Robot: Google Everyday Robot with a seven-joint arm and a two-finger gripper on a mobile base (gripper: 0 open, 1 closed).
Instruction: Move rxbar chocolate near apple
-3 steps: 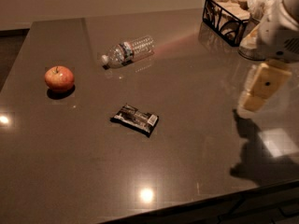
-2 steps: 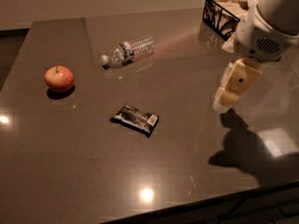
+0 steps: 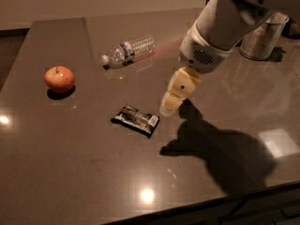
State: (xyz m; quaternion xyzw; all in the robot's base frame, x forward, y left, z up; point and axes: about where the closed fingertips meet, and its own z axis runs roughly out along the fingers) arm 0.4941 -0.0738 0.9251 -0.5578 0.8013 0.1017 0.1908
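Observation:
The rxbar chocolate (image 3: 136, 120), a flat dark wrapper with white patches, lies on the dark table (image 3: 70, 172) near the middle. The apple (image 3: 59, 78), red-orange with a short stem, sits at the left. My gripper (image 3: 169, 108) hangs from the arm just right of the bar's right end and a little above the table, apart from the bar.
A clear plastic water bottle (image 3: 130, 50) lies on its side behind the bar. A metal container (image 3: 259, 39) stands at the back right, partly behind the arm. The table's front edge runs along the bottom.
The arm has swung left from the table's right side, and the gripper now hangs beside the bar. The bar, apple and bottle have not moved.

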